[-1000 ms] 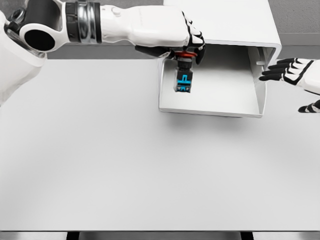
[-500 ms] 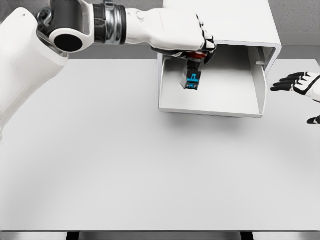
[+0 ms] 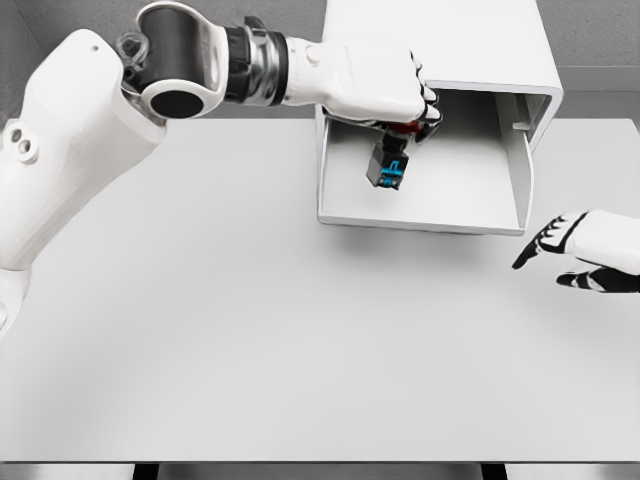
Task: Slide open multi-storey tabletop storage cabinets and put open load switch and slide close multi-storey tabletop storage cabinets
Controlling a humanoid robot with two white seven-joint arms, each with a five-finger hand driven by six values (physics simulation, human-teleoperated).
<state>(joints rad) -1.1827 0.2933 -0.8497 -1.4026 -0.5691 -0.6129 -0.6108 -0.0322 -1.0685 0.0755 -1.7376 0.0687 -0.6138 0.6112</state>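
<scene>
- The left hand (image 3: 395,95) reaches in from the upper left, over the back-left part of the pulled-out drawer, with its fingers curled around the top of the load switch (image 3: 388,165).
- The load switch hangs below that hand, tilted, its black body and blue face pointing down toward the drawer floor; a bit of red shows at its top, between the fingers.
- Whether the switch's lower end touches the drawer floor cannot be told from this view.
- The drawer (image 3: 430,205) stands slid out toward the robot from the bottom of the white storage cabinet (image 3: 440,40); its floor is pale grey, and its low front wall lies nearest the camera.
- The cabinet sits at the far edge of the table (image 3: 250,330), right of the middle.
- The left arm's white forearm and dark elbow joint cross the upper left of the view, above the tabletop.
- The right hand (image 3: 580,250) shows at the right edge, near the drawer's front right corner but apart from it, above the table, fingers loosely spread and holding nothing.
</scene>
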